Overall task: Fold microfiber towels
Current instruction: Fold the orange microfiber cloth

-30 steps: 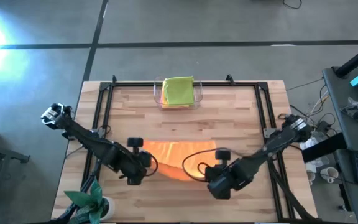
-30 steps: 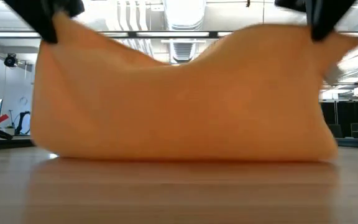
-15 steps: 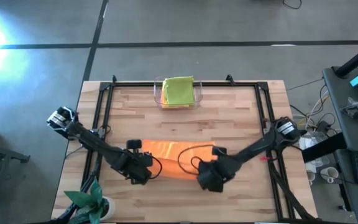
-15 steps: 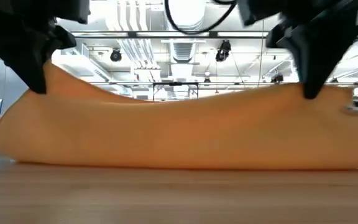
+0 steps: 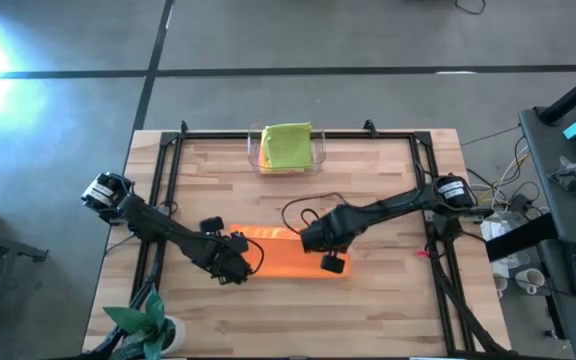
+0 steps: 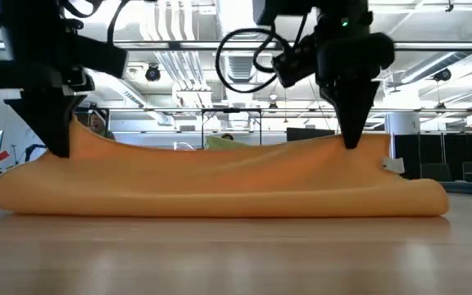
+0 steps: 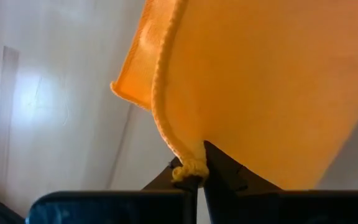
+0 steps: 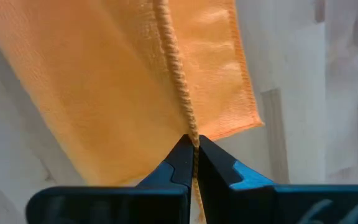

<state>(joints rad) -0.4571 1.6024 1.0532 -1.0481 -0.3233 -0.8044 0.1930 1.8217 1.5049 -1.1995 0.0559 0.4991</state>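
Observation:
An orange microfiber towel (image 5: 290, 256) lies doubled over on the wooden table's near middle, its lower fold resting on the wood (image 6: 220, 201). My left gripper (image 5: 236, 264) is shut on the towel's upper left corner. My right gripper (image 5: 318, 240) is shut on its upper right corner. Both point down. A lime green towel (image 5: 287, 146) tops a stack in the clear tray at the far edge; a yellow edge shows under it. My left gripper pinches the towel's hemmed corner (image 7: 188, 168) between its two fingertips, coming from above. The corner is held up (image 6: 65, 141) and the cloth sags slack from it onto the table. My right gripper pinches the stitched hem at the other corner (image 8: 192, 142) between its fingertips, pointing straight down. That corner stands raised (image 6: 359, 146), with the cloth below it lying on the table.
The clear tray (image 5: 317, 152) stands at the far edge's middle. A black frame (image 5: 168, 160) runs along the table's sides and back. A small green plant (image 5: 140, 325) sits at the near left corner. Bare wood lies between towel and tray.
Both grippers have come down with the towel's upper edge. My right gripper has also swung toward the far edge and the left. The towel, which hung tall between them, has sunk low, and more of it now lies on the table.

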